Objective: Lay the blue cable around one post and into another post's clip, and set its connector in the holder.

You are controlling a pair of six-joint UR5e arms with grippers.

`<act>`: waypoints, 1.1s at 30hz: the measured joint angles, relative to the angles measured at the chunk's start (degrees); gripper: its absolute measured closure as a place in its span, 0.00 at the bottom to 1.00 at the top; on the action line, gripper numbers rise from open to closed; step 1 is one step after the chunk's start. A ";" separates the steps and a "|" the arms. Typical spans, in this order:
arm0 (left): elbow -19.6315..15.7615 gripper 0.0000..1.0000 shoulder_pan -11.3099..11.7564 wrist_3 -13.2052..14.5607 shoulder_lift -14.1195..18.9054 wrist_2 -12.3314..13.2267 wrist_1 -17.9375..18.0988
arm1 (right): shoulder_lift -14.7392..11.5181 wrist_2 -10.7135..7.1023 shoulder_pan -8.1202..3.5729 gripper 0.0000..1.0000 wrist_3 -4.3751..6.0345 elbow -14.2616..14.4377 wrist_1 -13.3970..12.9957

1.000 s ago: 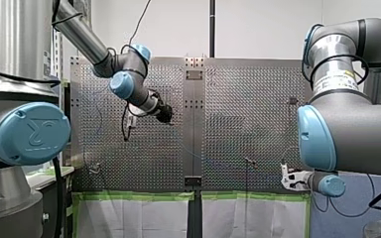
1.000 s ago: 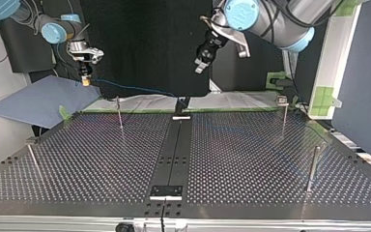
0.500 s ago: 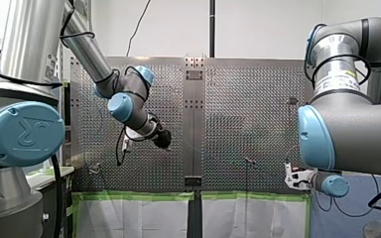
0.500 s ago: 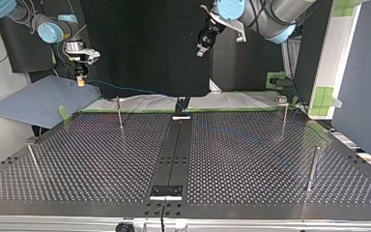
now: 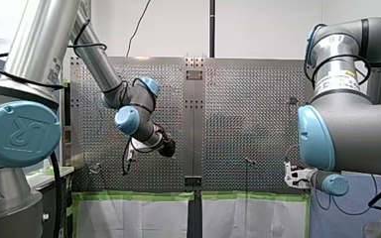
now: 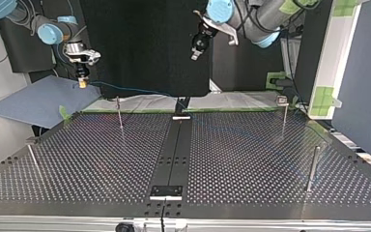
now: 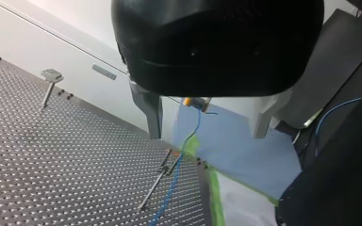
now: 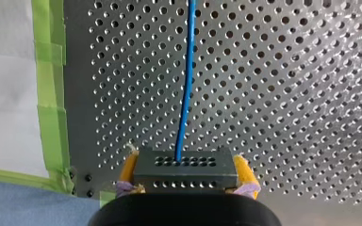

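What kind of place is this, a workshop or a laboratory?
Most likely a robotics laboratory test bench: a perforated table with thin posts, and my right gripper holding the connector of the blue cable.

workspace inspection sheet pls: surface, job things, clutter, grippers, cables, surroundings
surface: perforated table with a black centre strip; four upright posts stand on it.
job's things: blue cable runs from the connector toward the strip's far end. It is not seen round any post or in a clip. The holder cannot be picked out.
clutter: nothing seen.
grippers: my left gripper is open and empty, above the table. My right gripper is shut on the connector, with yellow pads.
cables: black lead looped at my left arm's wrist.
surroundings: blue sheet beside the table, green tape, white wall behind.
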 joint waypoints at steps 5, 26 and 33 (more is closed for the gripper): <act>2.65 0.10 -0.92 -0.29 -2.67 -1.35 2.65 | -0.01 -0.29 0.27 1.00 -0.15 0.00 0.01; 13.25 0.07 -5.61 -2.76 -13.27 -2.60 13.24 | 0.00 -1.08 0.49 1.00 -0.04 -0.01 0.01; 16.88 0.07 -7.18 -2.99 -16.90 -2.64 16.87 | 0.00 -1.31 0.65 1.00 -0.10 0.01 0.02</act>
